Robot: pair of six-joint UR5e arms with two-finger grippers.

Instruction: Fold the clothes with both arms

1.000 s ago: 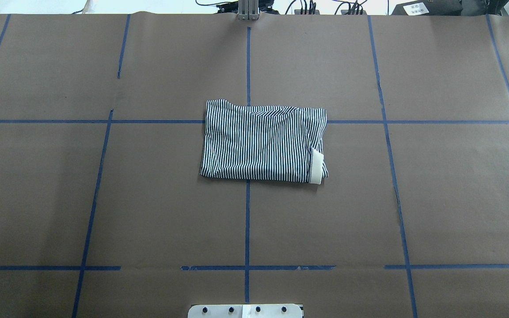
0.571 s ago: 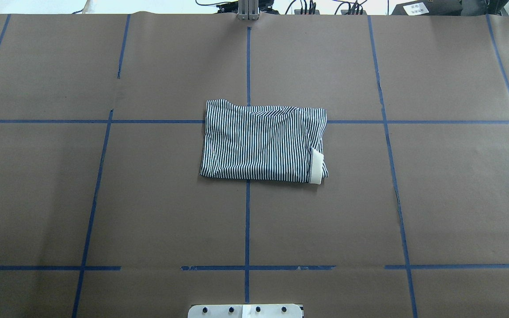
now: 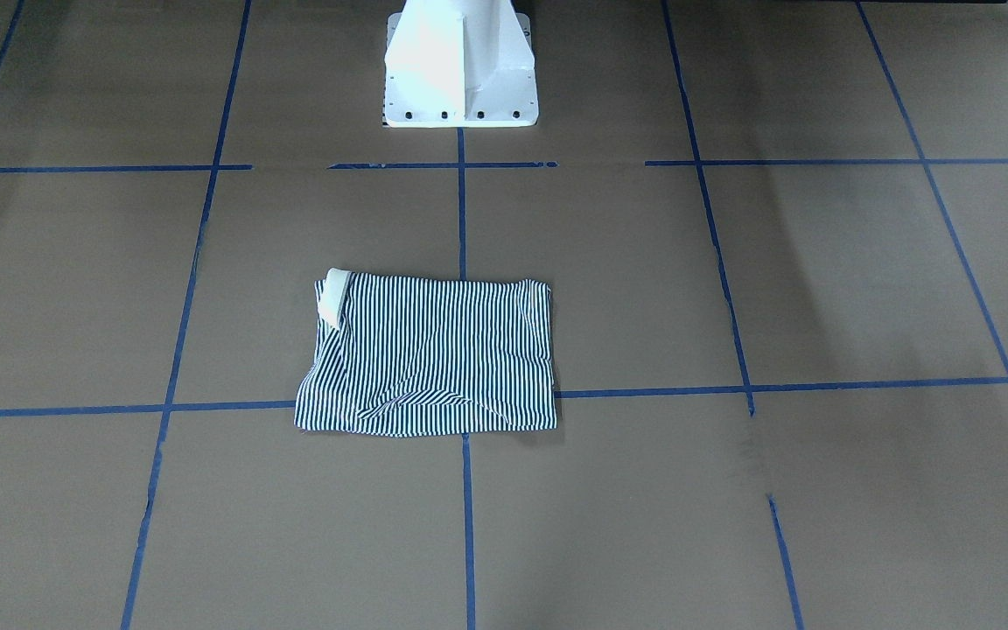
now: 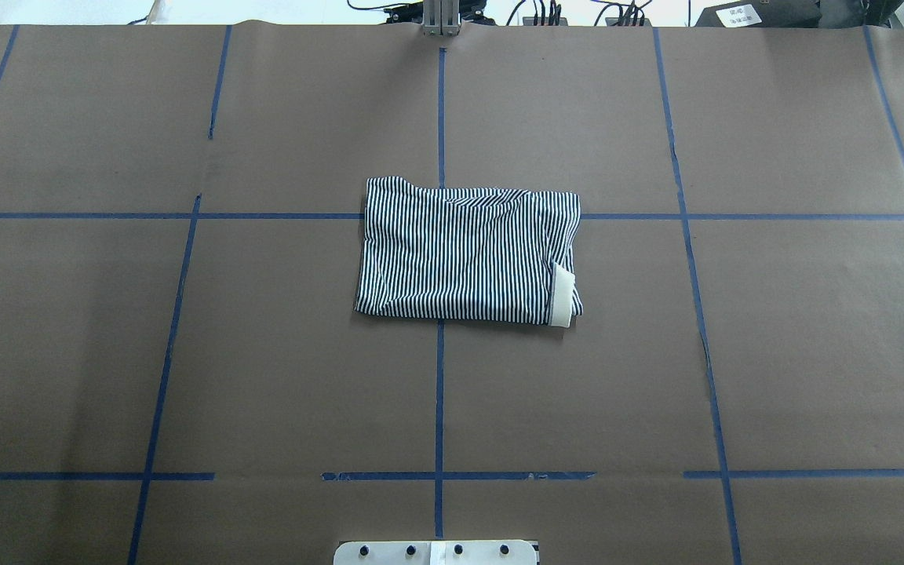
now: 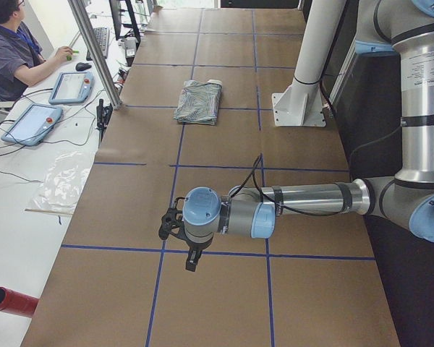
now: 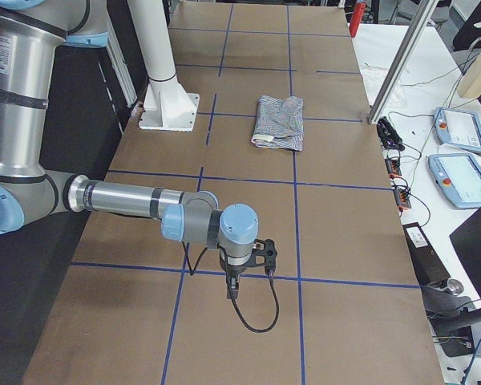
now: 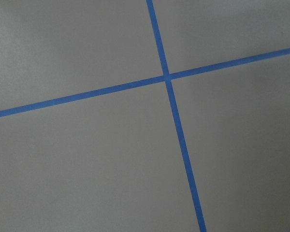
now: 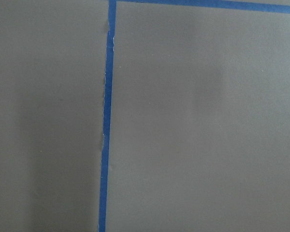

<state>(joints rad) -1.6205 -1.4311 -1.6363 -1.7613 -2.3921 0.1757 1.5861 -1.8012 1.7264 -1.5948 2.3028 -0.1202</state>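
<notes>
One navy-and-white striped polo shirt (image 3: 434,359) lay folded into a compact rectangle near the centre of the brown paper-covered table (image 3: 819,262), in front of the white pedestal base (image 3: 460,61). Its plain white collar (image 3: 332,293) protruded at one corner. Neither of my arms entered the front-facing view.

Overhead view: the shirt showed no shift against the blue tape grid (image 4: 439,392) over the preceding second. No gripper was near it.

Left side view: my left gripper (image 5: 170,225) hovered above bare paper, well apart from the shirt. Its jaws were spread.

Right side view: my right gripper (image 6: 264,255) hovered likewise, well apart from the shirt. Its jaws were spread too.

Wrist views: paper and tape only.

Judgement: folding appeared complete, with both arms parked clear of the garment.
</notes>
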